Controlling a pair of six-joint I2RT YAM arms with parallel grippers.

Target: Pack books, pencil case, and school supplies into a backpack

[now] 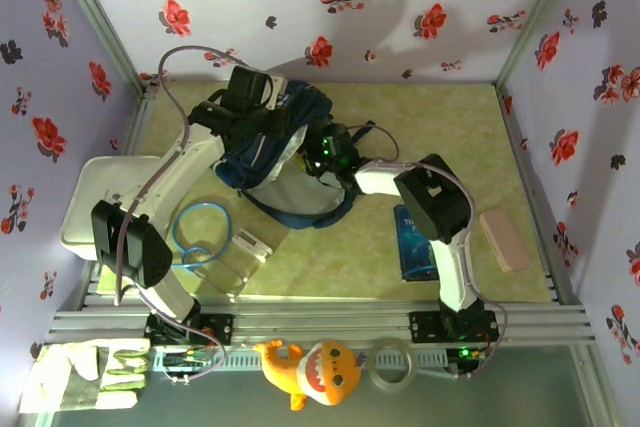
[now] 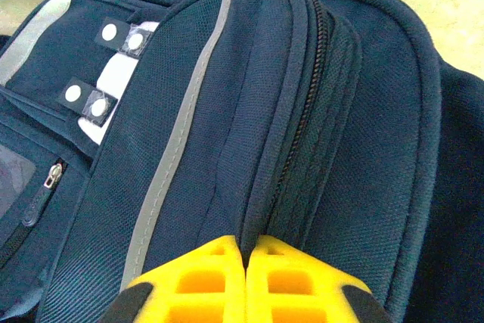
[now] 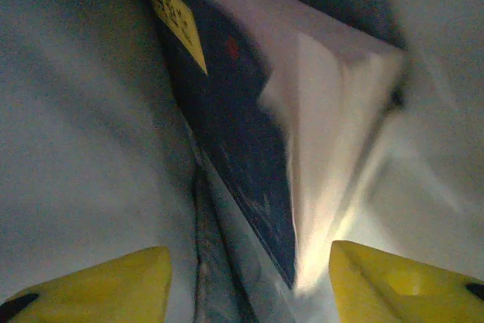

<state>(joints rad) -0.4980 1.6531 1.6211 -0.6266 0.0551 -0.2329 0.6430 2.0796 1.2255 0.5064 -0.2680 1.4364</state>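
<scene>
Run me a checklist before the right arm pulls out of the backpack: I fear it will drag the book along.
1. The right claw is open: ok.
2. The navy book with the yellow strip sits inside the backpack: ok.
3. The navy book is free of both fingers: cannot tell; its blurred page edge lies close to one finger.
4. The left claw is shut on the backpack's zipper fold: ok.
5. The blue book is packed: not ok; it lies on the table under the right arm.

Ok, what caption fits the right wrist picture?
Open right gripper, a navy book between its fingers, inside the backpack.
</scene>
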